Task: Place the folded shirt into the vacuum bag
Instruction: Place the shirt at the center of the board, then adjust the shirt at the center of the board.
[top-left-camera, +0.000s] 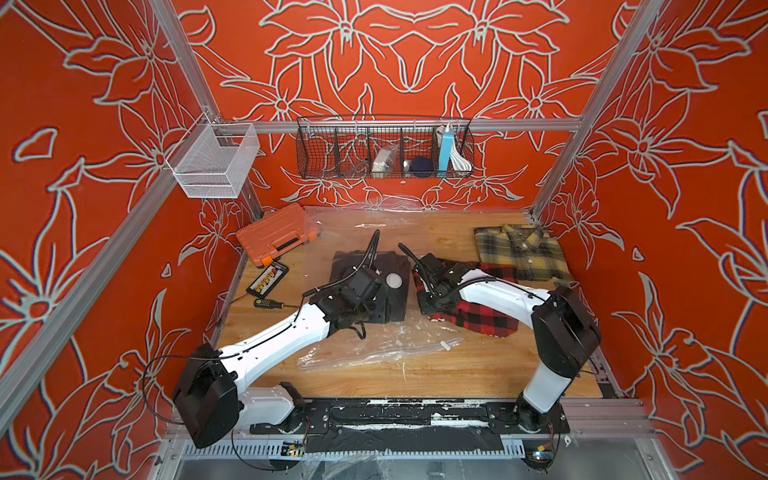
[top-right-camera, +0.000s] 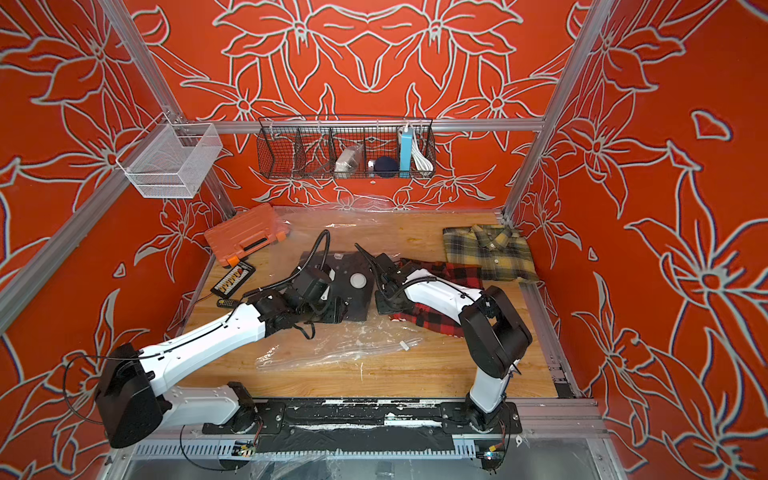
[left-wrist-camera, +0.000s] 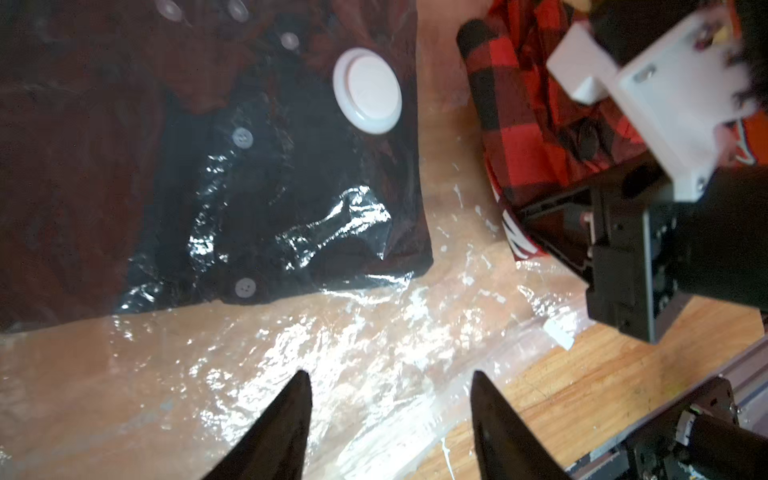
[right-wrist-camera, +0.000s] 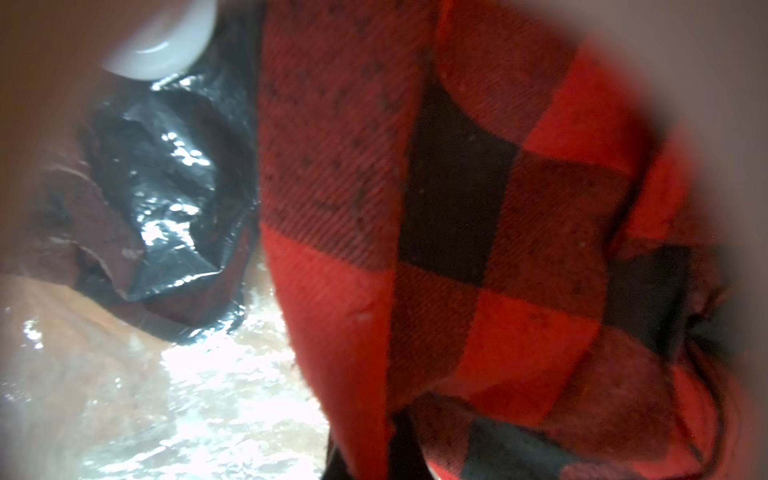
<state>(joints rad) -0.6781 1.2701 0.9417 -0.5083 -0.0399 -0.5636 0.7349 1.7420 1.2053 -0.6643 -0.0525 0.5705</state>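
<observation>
**Figure. Insertion of a folded shirt: hazards at the bag mouth.** The vacuum bag (top-left-camera: 365, 345) lies flat and crinkled on the desk (top-left-camera: 415, 382). A dark shirt (left-wrist-camera: 249, 187) is under its film, below the white valve cap (top-left-camera: 393, 280). The red plaid shirt (top-left-camera: 478, 320) lies beside the dark one. Its near corner rests over the film close to the slider clip (top-left-camera: 445, 344), and it appears not yet inside. A yellow plaid shirt (top-left-camera: 519, 251) waits at the far corner, well apart.

The right gripper (top-left-camera: 430, 303) is closed, and plaid cloth bunched against its wrist camera suggests that it is clamped on the red plaid shirt's edge. The left gripper (left-wrist-camera: 390, 419) hangs over the film near the mouth with its jaws apart and nothing between them. It does not touch the film.

Likely failures:
- **Shirt rides over the bag.** No layer of the mouth is lifted, so a push would probably slide the shirt across the top film instead of entering.
- **Fold comes undone.** A pinch at one edge may let the rest of the shirt trail and open out under drag.
- **Bag moves with the cloth.** The film is light and unpinned, so it may bunch against the dark shirt.
- **Grippers collide.** The two wrists are near each other over the bag, which leaves little room for crossing paths.
</observation>
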